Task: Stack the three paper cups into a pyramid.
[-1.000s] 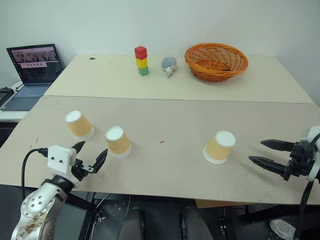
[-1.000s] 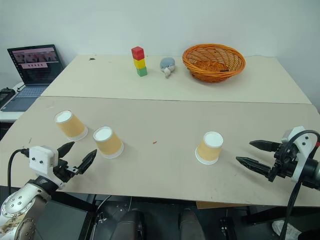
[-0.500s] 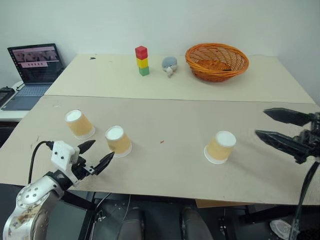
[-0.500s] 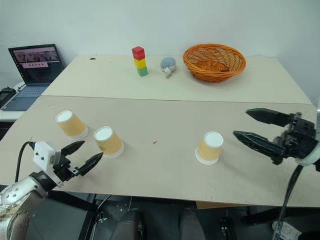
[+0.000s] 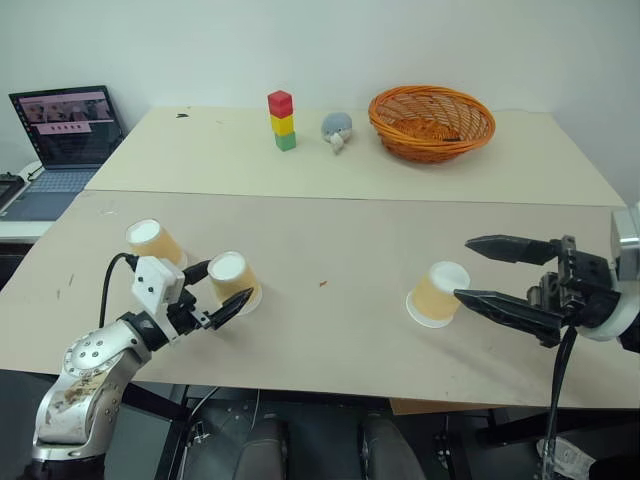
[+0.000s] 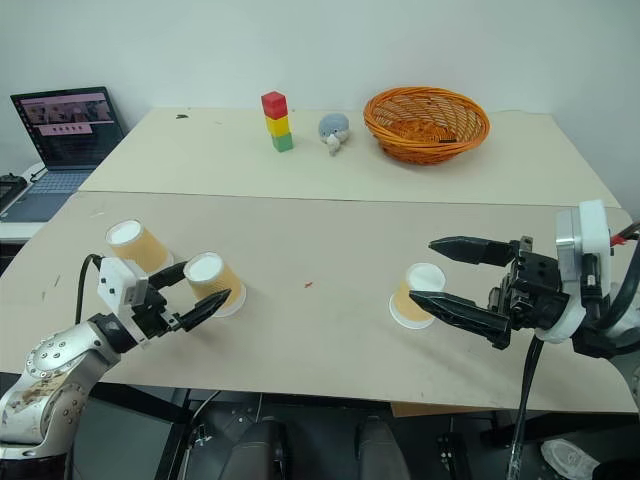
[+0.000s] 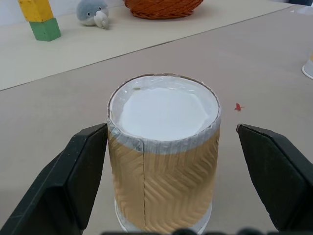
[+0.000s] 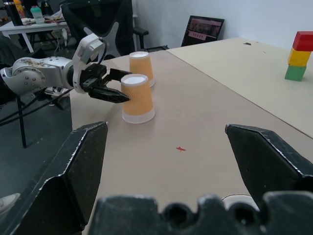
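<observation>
Both hands spread wide, L hand [image 5: 213, 290] straddling ribbed tapered paper cup [image 5: 232, 281].

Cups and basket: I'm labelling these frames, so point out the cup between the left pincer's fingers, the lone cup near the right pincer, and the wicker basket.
Cup at the left pincer [image 7: 164, 161]: left wrist view, ribbed side.
Lone cup [image 5: 437, 294]: left eye view, side wall.
Wicker basket [image 5: 432, 141]: left eye view, front wall.

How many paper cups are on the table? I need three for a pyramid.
3, all upside down: one far left, one between the open left gripper's fingers, one by the open right gripper.
</observation>
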Available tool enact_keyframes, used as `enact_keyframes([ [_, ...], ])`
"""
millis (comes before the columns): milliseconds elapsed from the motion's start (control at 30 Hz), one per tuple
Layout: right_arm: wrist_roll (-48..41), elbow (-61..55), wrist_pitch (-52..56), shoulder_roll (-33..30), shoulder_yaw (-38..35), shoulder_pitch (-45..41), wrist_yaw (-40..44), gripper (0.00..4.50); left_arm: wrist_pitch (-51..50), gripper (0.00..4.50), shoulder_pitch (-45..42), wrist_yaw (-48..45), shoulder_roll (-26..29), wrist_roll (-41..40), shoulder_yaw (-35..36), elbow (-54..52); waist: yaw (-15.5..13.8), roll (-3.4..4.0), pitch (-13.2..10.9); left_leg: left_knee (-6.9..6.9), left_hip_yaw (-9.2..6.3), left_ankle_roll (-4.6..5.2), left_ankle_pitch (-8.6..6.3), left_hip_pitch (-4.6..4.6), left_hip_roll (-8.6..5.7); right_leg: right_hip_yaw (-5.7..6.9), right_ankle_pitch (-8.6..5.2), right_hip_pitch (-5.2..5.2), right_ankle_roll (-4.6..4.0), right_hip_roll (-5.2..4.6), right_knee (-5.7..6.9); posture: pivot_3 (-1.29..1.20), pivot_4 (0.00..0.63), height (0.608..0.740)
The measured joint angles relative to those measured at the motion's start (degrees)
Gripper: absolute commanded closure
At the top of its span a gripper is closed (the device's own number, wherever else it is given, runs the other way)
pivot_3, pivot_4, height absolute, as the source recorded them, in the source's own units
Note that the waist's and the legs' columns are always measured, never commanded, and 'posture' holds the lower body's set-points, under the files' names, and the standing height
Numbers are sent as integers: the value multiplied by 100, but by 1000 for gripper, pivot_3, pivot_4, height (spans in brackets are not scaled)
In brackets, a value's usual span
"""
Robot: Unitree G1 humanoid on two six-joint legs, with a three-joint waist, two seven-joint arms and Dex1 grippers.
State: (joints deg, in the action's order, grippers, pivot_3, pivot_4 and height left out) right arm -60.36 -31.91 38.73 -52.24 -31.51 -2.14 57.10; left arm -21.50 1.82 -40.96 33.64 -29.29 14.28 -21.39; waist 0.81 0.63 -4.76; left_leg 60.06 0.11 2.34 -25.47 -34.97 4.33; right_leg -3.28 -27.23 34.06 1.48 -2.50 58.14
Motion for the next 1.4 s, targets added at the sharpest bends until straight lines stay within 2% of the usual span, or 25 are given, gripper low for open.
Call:
enact_keyframes([
  [300, -6, -253, -3, 9, 51, 15, -64, 0, 8, 57, -229, -7, -50, 27, -217, 220, -15, -1, -1, 0, -1, -1, 0, -2, -3, 0, 0, -1, 0, -3, -1, 0, 150, 638],
  [600, -10, -285, -3, 9, 52, 16, -196, 0, -93, 57, -825, 172, -189, -6, -321, 317, -8, -2, -1, -1, -3, 0, 1, -1, -3, 1, 0, -2, 0, -2, -1, 0, 150, 638],
  [867, -88, -300, -2, 8, 51, -1, -345, 0, -123, 57, -821, 209, -214, -10, -321, 340, -7, -2, -1, -1, -3, 0, 1, 0, -4, 0, 0, -2, 0, -2, 1, 0, 150, 638],
  [967, -121, -299, -2, 6, 51, -20, -367, 0, -123, 740, -821, 209, -259, -20, -324, 341, -10, -3, -2, -1, -3, 0, 1, -1, -4, 1, 0, -2, 0, -2, 1, 0, 150, 638],
  [1067, -144, -282, -2, 0, 51, -95, -383, 0, -124, 1750, -827, 261, -281, -11, -323, 363, -11, -2, -2, -1, -3, 0, 1, 0, -4, 0, 0, -2, 0, -3, 1, 0, 150, 638],
  [1400, -160, -231, -2, -18, 53, -162, -431, 0, -231, 1750, -1101, 371, -365, 0, -485, 448, -20, -3, -2, 0, -3, -1, 1, -2, -8, 1, 0, -3, 0, -4, 2, 0, 150, 638],
])
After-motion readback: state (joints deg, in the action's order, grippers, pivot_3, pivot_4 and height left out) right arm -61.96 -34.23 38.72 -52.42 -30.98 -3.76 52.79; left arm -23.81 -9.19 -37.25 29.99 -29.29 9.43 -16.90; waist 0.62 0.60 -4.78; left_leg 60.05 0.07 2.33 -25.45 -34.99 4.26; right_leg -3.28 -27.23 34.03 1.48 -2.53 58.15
